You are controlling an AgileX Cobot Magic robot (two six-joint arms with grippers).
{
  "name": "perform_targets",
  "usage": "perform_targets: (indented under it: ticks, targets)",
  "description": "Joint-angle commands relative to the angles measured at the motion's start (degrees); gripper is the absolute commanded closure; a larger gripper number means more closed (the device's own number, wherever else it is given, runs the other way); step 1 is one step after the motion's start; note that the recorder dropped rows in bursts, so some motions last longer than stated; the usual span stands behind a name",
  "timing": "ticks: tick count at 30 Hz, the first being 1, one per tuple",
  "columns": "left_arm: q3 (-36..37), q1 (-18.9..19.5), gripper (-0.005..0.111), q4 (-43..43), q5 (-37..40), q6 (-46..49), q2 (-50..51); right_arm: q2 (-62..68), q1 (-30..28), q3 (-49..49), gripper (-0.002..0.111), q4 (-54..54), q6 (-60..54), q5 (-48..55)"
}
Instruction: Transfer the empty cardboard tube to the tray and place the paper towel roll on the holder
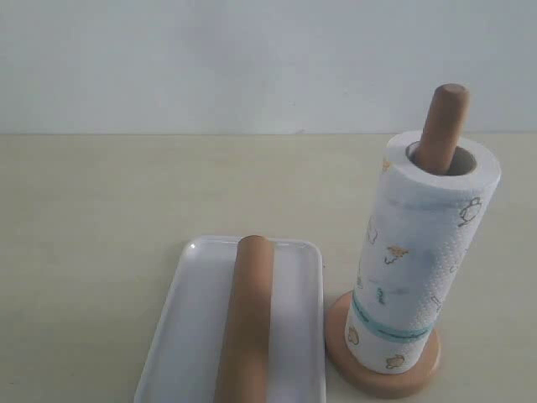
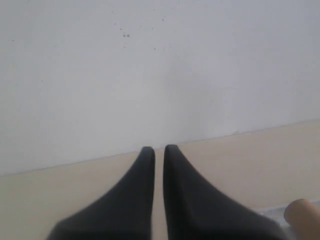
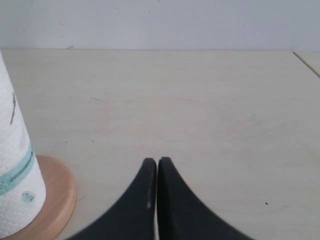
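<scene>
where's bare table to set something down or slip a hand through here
In the exterior view, the widest bare stretch is pale tabletop behind and left of the glossy white rectangular tray, back to the wall. More lies right of the wooden holder. Crowded: the narrow gap between tray and holder, and the tray's middle, filled by the brown cardboard tube.

The left gripper is closed and empty, its two dark tapered fingers drawn together with only a thin slit between the tips. The right gripper is closed too, its tips pressed side by side, gripping nothing.
</scene>
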State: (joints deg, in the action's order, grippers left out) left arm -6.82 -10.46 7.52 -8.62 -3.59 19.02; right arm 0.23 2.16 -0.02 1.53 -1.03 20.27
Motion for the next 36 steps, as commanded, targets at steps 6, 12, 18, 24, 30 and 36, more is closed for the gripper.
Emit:
perform_targets:
  ticks: [6, 12, 18, 24, 30, 36]
  targets:
    - [4.0, -0.7, 0.101, -6.5, 2.6, 5.7, -0.3, -0.2, -0.3, 0.0, 0.108, -0.4, -0.2, -0.7]
    - [6.8, -0.7, 0.101, -6.7, 2.6, 2.0, -0.3, -0.2, -0.3, 0.0, 0.108, -0.4, -0.2, -0.7]
    - [6.8, 0.0, 0.101, -6.7, 11.8, 2.0, -5.8, -0.2, -0.3, 0.0, 0.108, -0.4, -0.2, -0.7]
    - [6.8, 1.4, 0.101, -6.7, 21.9, 2.0, -19.0, -0.2, -0.3, 0.0, 0.108, -0.4, -0.2, -0.7]
    - [6.8, 3.8, 0.101, -6.6, 25.4, 1.8, -19.0, -0.2, -0.3, 0.0, 0.108, -0.4, -0.2, -0.7]
    - [6.8, 8.7, 0.101, -6.7, 25.4, 1.8, -19.0, -0.2, -0.3, 0.0, 0.108, -0.4, -0.2, -0.7]
